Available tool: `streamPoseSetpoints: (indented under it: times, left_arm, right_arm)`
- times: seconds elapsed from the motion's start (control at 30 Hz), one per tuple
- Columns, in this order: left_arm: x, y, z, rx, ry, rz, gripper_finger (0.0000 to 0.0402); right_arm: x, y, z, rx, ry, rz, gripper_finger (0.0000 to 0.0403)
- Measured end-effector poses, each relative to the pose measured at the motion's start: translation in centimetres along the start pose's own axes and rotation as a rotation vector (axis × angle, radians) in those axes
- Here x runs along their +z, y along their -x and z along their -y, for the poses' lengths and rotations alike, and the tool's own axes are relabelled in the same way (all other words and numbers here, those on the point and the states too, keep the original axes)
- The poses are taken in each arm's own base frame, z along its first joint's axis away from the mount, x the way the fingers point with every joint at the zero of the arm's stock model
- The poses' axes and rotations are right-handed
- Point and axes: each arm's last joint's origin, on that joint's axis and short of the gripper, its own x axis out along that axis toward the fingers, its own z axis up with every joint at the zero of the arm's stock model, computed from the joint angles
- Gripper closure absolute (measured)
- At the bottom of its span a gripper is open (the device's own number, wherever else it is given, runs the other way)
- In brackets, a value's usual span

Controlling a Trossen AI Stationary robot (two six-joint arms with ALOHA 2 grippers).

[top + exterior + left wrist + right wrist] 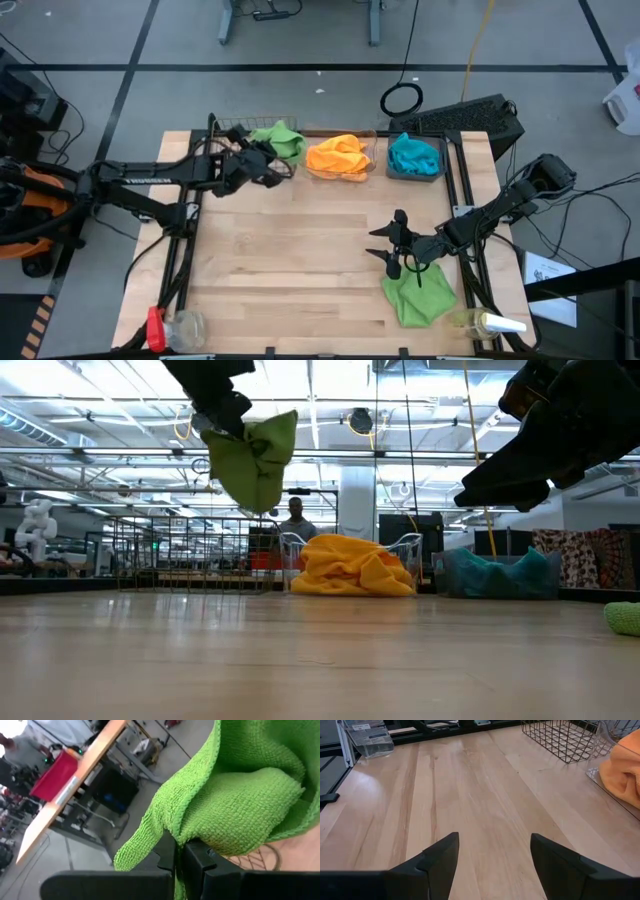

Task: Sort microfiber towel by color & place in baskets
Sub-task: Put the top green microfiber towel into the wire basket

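My left gripper [268, 160] is shut on a green microfiber towel [284, 140] and holds it above the dark wire-mesh basket [232, 132] at the table's far left. The clear tub [376, 152] in the middle of the far edge holds orange towels [338, 157]. The dark grey tub [434, 172] to its right holds a teal towel [413, 153]. Another green towel [418, 296] lies flat on the table near the right front corner. My right gripper [392, 246] is open, hovering just left of that towel over bare wood. My left gripper pinches a bunched fold of the green towel [175, 837] between its two fingers. The towel [252, 460] is lifted clear of the table and hangs below the fingers, slack, over the wire basket [190, 555].
A bottle with a red cap [170, 328] lies at the near left corner and a clear bottle [480, 322] at the near right. The middle of the wooden table [300, 250] is bare. A person [295, 518] stands far behind the table.
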Motion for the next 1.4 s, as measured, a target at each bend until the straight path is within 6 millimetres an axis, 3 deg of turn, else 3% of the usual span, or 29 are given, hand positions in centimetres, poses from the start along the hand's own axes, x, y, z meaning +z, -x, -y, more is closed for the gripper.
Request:
streamPoseSetpoints:
  times: [0.33, 0.6, 0.8, 1.13, 1.4]
  left_arm:
    - [-0.6, -1.6, -1.5, 0.034, 0.020, -0.064, 0.0385]
    - [-1.6, -4.1, -2.6, -0.024, 0.056, -0.127, 0.0385]
    - [-3.2, -6.2, -2.2, -0.010, 0.055, -0.219, 0.0385]
    - [-4.1, -8.9, -1.3, -0.031, 0.047, -0.285, 0.0385]
    - [-5.2, -10.9, -1.0, -0.150, 0.068, -0.343, 0.0385]
  right_arm:
    - [0.0, 0.0, 0.0, 0.000, 0.001, 0.000, 0.0165]
    - [0.0, 0.0, 0.0, 0.000, 0.000, 0.000, 0.0165]
    - [0.0, 0.0, 0.0, -0.001, 0.000, -0.001, 0.0165]
    - [0.0, 0.0, 0.0, -0.002, 0.007, -0.001, 0.0165]
    - [0.0, 0.0, 0.0, -0.003, 0.009, -0.004, 0.0165]
